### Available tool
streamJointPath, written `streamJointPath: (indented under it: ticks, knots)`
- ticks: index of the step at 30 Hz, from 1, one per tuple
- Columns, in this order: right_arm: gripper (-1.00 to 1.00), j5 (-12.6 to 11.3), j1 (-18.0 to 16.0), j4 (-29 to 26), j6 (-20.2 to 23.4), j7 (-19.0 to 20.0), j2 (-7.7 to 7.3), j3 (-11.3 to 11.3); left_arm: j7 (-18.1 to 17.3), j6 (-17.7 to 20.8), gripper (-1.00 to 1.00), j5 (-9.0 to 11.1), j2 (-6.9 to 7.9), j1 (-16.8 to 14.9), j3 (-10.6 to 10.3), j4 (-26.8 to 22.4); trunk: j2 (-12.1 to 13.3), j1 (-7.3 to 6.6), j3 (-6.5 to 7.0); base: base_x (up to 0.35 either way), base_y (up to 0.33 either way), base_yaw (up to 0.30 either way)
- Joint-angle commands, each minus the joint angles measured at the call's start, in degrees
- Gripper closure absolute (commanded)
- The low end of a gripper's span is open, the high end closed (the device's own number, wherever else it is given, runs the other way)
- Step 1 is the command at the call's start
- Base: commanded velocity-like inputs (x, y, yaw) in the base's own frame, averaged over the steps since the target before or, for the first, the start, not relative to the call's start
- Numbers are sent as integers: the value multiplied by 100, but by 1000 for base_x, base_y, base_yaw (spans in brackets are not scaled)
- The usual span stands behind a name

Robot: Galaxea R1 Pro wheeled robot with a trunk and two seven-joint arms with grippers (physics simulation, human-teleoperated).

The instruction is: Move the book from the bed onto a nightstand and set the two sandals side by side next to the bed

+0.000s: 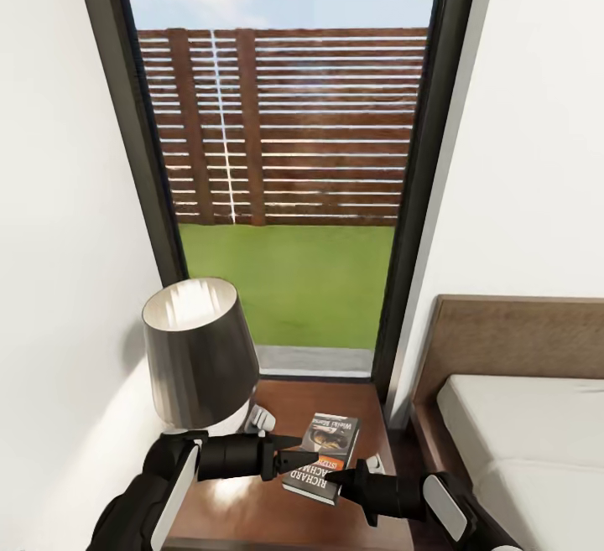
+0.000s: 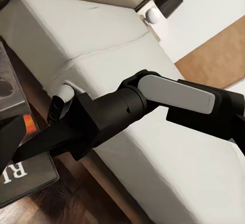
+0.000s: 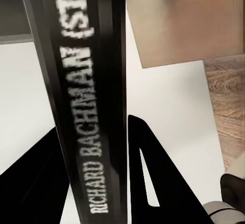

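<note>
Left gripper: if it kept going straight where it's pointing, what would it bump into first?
Probably the book. The left gripper points across the nightstand, its tips already at the cover; the right gripper comes next.

Dark paperback book (image 1: 323, 457) with orange band, tilted above glossy brown nightstand (image 1: 252, 509), beside off-white bed (image 1: 520, 434)

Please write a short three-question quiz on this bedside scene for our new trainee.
1. True or false: the book lies on the bed.
2. What clamps the book's spine? A) left gripper B) right gripper C) nothing
3. Fill in: a lamp stands on the ____ below the window.

Key: 1 false, it is over the nightstand; 2 B; 3 nightstand.
</note>
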Motion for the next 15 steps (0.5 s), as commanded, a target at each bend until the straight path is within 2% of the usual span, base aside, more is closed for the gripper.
streamJointPath:
  ticks: [1, 15]
  knots:
    - [100, -8, -4, -1, 5, 30, -6, 26, 1, 44, -100, 27, 0, -3, -1, 0, -44, 22, -24, 0, 0, 0]
    - [100, -14, -4, -1, 5, 30, -6, 29, 1, 44, -100, 27, 0, -3, -1, 0, -606, 330, -275, 0, 0, 0]
